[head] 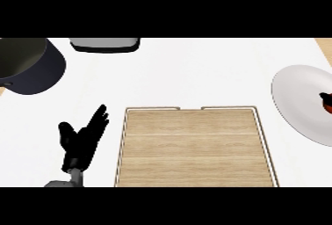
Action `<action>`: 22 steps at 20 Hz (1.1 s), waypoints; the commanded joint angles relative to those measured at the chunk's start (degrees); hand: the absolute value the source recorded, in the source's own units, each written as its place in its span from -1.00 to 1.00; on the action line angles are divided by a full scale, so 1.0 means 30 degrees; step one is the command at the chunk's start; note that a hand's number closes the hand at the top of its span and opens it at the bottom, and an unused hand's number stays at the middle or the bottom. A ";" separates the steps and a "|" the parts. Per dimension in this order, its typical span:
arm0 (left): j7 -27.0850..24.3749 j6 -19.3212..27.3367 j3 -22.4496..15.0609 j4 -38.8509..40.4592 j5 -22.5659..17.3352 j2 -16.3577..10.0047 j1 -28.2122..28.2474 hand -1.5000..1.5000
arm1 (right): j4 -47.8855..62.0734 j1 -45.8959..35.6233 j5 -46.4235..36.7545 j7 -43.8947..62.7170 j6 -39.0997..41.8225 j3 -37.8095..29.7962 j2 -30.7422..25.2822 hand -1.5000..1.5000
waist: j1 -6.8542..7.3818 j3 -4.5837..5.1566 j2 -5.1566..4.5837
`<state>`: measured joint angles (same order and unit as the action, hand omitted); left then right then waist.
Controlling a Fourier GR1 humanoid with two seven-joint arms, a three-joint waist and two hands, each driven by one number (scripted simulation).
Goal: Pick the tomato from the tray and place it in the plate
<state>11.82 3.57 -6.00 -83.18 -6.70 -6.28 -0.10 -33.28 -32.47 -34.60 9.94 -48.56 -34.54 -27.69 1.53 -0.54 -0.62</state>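
Note:
A red tomato [326, 102] lies on the white plate [298, 99] at the right edge of the head view, partly cut off by the frame. The wooden tray [194, 149] sits in the middle with nothing on it. My left hand [81, 140] rests at the lower left beside the tray, fingers straight and pointing up, holding nothing. My right hand shows only a dark fingertip, at the tomato.
A dark pan or pot [26, 63] stands at the upper left corner. A grey appliance [103, 44] sits at the top edge. The white counter [194, 74] runs between the tray and these items.

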 commanded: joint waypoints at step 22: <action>0.1248 0.0233 0.0422 -0.0507 0.0511 -0.0143 0.0523 0.00 | -1.1243 0.9340 1.0348 -0.8695 0.7701 -0.1917 0.5310 -1.00 | -0.0812 0.0207 0.0307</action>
<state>13.08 3.39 -4.20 -84.47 -6.27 -6.78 1.80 -57.71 -12.13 -3.80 -17.69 -29.00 -43.44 -15.86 -0.64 -0.05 0.38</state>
